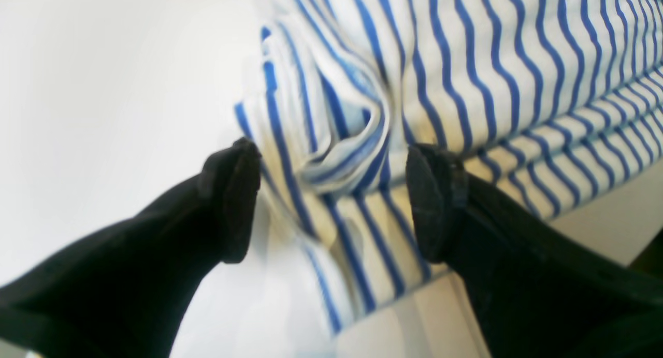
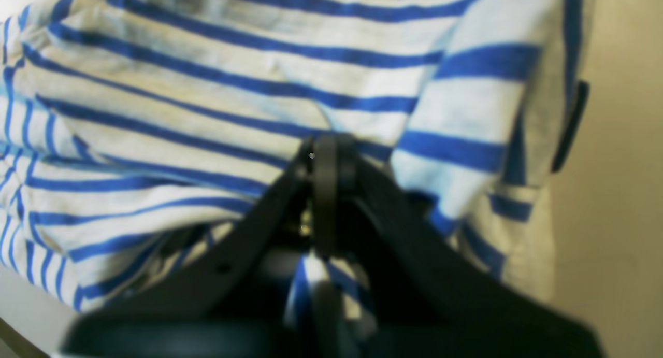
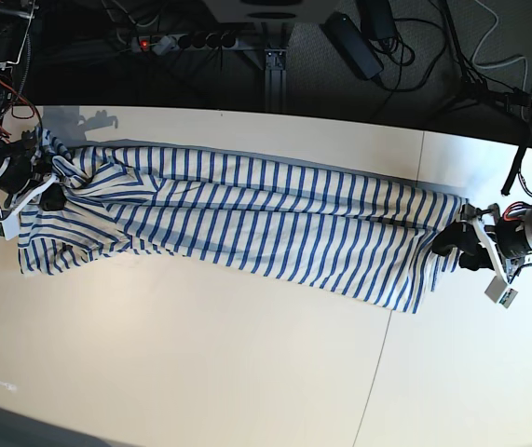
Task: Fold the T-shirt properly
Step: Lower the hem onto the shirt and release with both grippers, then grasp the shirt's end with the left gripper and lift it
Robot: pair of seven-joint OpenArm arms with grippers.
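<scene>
One T-shirt, two hands, perhaps touching

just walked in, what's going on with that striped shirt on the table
A two-armed robot is folding a striped T-shirt that lies stretched lengthwise across a pale table. The right end effector is shut on the cloth at one end. At the other end, the left end effector is open, its fingers either side of a bunched fold without gripping it.
</scene>
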